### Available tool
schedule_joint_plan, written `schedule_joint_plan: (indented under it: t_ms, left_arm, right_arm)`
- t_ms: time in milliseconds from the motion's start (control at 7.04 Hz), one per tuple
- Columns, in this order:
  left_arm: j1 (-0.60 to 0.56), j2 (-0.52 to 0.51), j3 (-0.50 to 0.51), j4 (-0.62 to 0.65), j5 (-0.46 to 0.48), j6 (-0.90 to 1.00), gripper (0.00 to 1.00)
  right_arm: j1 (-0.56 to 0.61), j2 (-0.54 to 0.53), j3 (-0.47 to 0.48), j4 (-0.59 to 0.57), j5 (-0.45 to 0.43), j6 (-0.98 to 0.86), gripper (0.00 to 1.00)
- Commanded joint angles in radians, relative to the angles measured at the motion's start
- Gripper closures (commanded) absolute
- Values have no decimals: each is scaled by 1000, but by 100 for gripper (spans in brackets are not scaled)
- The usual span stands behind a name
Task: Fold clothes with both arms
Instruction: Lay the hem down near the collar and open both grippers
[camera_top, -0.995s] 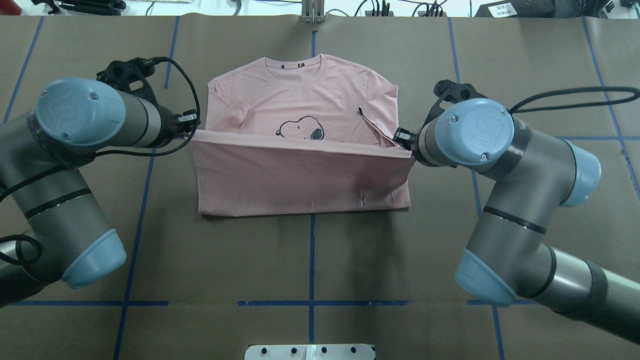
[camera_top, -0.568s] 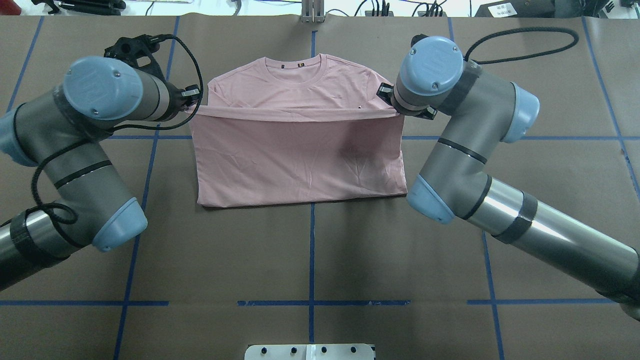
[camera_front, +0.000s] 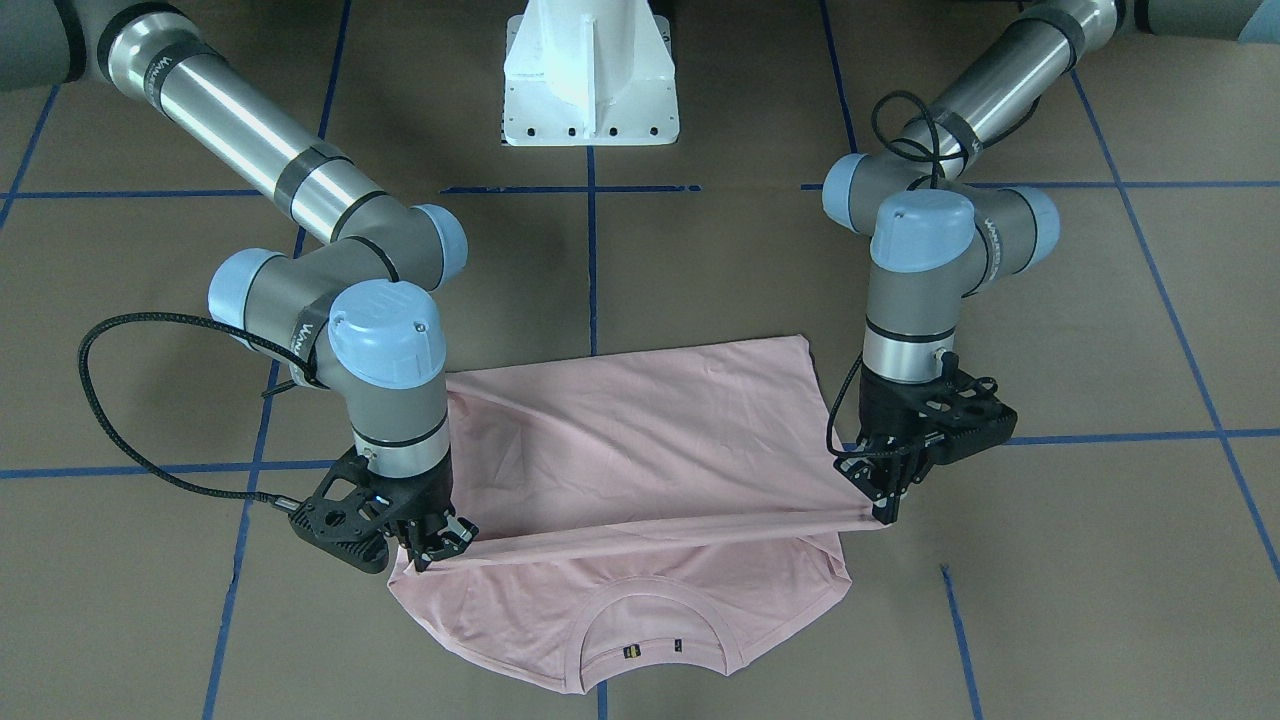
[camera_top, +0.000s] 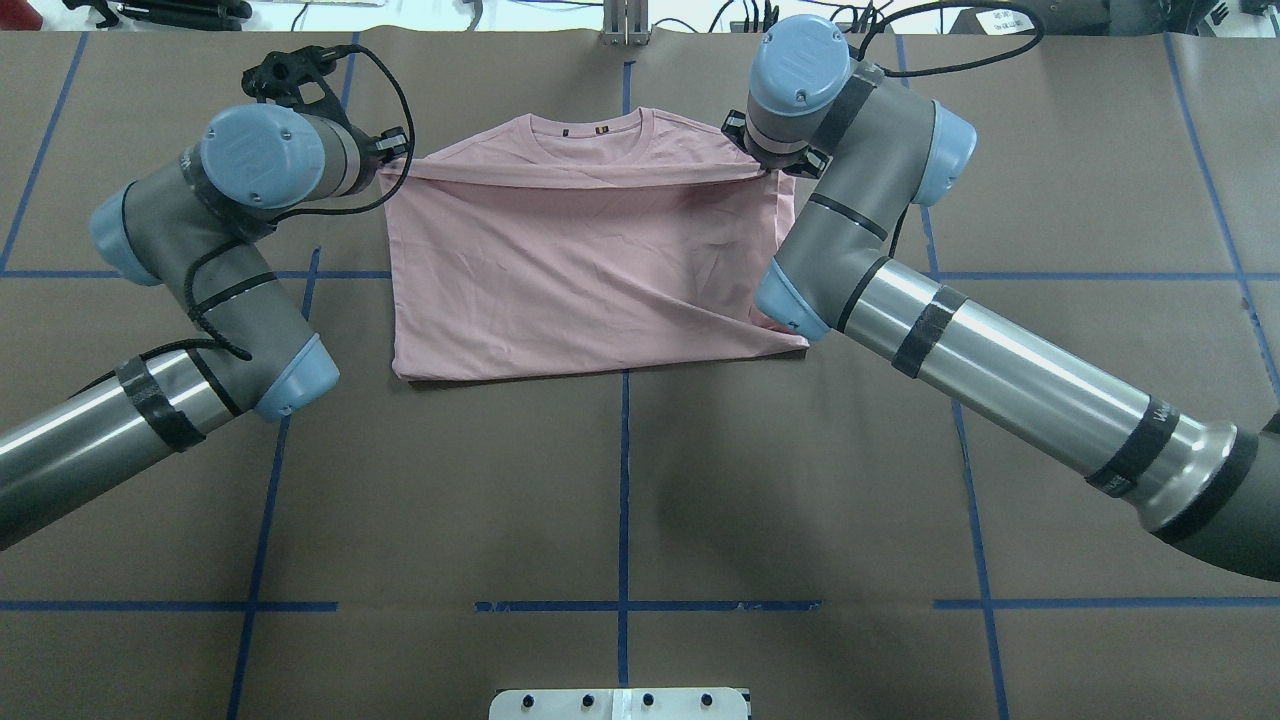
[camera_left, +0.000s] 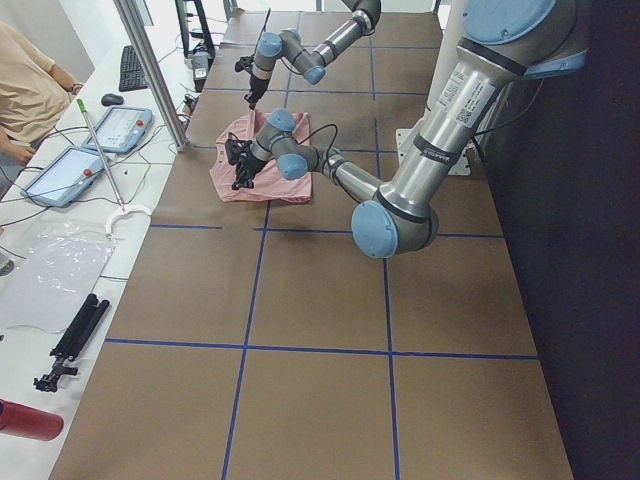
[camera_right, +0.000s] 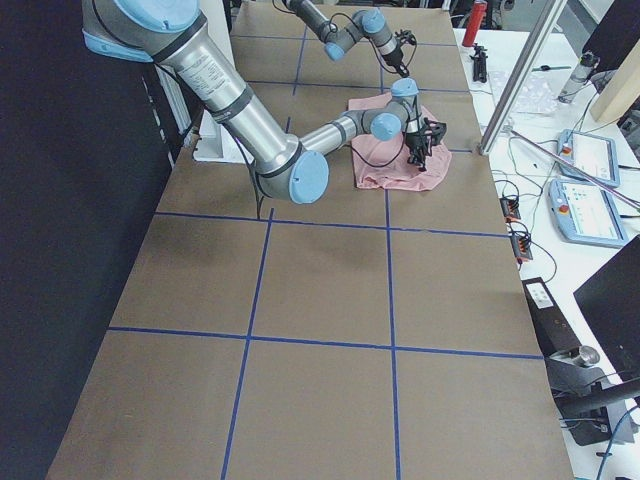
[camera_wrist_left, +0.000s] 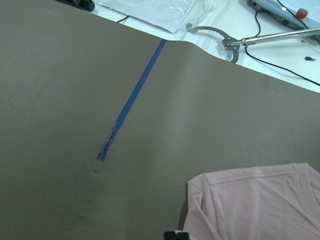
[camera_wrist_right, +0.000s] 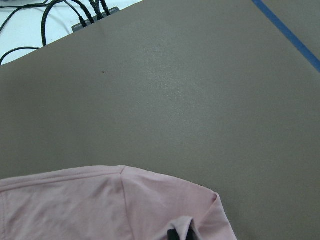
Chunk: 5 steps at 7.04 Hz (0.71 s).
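Observation:
The pale pink T-shirt (camera_top: 590, 270) lies flat on the brown table, collar at the far edge, and its dog print is hidden under the layer folded over it. My left gripper (camera_top: 388, 168) is shut on the left corner of the lifted hem, and it also shows in the front view (camera_front: 885, 515). My right gripper (camera_top: 768, 172) is shut on the right corner, and it also shows in the front view (camera_front: 425, 560). The hem is stretched taut between them, just short of the collar (camera_front: 650, 625). The wrist views show mostly bare table, with the shirt's shoulder parts (camera_wrist_left: 260, 205) (camera_wrist_right: 100, 205) at the bottom.
The white pedestal base (camera_front: 590, 75) stands at the near edge. Blue tape lines (camera_top: 624, 500) cross the table. Beyond the far edge are cables (camera_wrist_right: 75, 15), a grabber tool (camera_wrist_left: 260, 37), teach pendants (camera_left: 70, 170) and a person (camera_left: 25, 90).
Both grippers have carried the hem away from the robot towards the collar. The lifted layer now covers the dog print and most of the chest.

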Motion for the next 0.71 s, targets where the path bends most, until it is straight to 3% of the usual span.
schedule_joint_plan:
  t_ms: [0,568]
  left_arm:
    - [-2,-61,112,-66,9,1,100]
    - [-5,-77,166,-142,10,2,100]
  right_arm:
    - [8,14,-35,14,-3,-20,100]
    - [31,14,-41,13,-2,-56,100]
